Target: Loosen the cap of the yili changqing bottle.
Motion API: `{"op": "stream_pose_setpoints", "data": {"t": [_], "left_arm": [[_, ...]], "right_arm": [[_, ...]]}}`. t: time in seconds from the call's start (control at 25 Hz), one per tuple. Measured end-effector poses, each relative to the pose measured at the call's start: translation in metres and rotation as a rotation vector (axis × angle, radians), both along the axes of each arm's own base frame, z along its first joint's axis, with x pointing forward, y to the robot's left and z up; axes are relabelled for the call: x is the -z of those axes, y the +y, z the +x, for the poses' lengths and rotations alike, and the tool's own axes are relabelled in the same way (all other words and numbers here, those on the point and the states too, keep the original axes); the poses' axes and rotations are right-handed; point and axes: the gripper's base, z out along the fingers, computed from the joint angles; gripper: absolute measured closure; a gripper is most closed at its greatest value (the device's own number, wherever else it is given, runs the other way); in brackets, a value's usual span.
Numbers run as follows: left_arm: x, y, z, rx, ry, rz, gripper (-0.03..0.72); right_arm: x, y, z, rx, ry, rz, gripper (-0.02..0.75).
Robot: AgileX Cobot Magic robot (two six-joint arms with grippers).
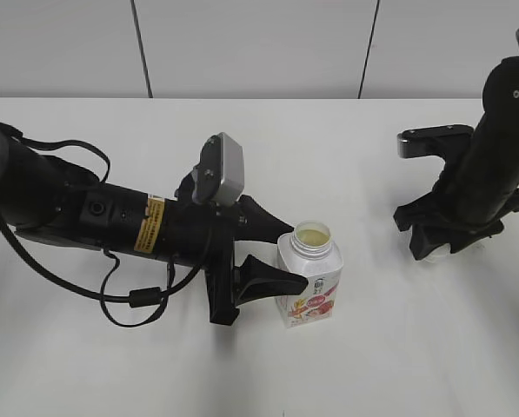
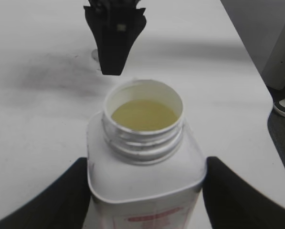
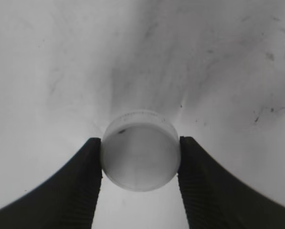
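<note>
The yili changqing bottle [image 1: 312, 280] stands upright on the white table, a white squarish bottle with a red and pink fruit label. Its neck is open and shows bare threads and yellowish liquid inside [image 2: 143, 115]. My left gripper [image 1: 285, 254] is shut on the bottle's body, one finger on each side [image 2: 146, 167]. The cap [image 3: 140, 156] is off the bottle. It is a small round white cap held between the fingers of my right gripper [image 3: 140, 143], low at the table surface. In the exterior view my right gripper [image 1: 442, 241] is well to the right of the bottle and hides the cap.
The white table [image 1: 372, 365] reaches back to a grey panelled wall [image 1: 259, 43]. In the left wrist view my right gripper [image 2: 114, 40] hangs beyond the bottle, and the table's right edge [image 2: 257, 81] drops to the floor.
</note>
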Motion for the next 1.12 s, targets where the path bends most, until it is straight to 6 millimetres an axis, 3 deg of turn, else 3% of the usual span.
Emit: {"op": "stream_pose_setpoints", "data": {"t": [0.44, 0.52, 0.68, 0.88, 0.96, 1.12], "left_arm": [[0.0000, 0.0000, 0.0000, 0.000, 0.000, 0.000, 0.249], [0.0000, 0.0000, 0.0000, 0.000, 0.000, 0.000, 0.249], [0.0000, 0.0000, 0.0000, 0.000, 0.000, 0.000, 0.249], [0.0000, 0.0000, 0.0000, 0.000, 0.000, 0.000, 0.248], [0.0003, 0.0001, 0.0001, 0.000, -0.001, 0.003, 0.218], [0.0019, 0.0012, -0.0001, 0.008, -0.009, 0.023, 0.085]], "right_arm": [[0.0019, 0.0011, 0.0049, 0.008, -0.045, 0.011, 0.346], [0.0019, 0.0011, 0.0049, 0.008, -0.045, 0.011, 0.313], [0.0019, 0.0011, 0.0048, 0.008, -0.044, 0.011, 0.148], [0.0020, 0.0010, 0.0046, 0.007, -0.041, 0.010, 0.139], [0.0018, 0.0010, 0.0044, 0.006, -0.038, 0.010, 0.141], [0.0015, 0.0009, 0.0037, 0.006, -0.027, 0.008, 0.141]]}}
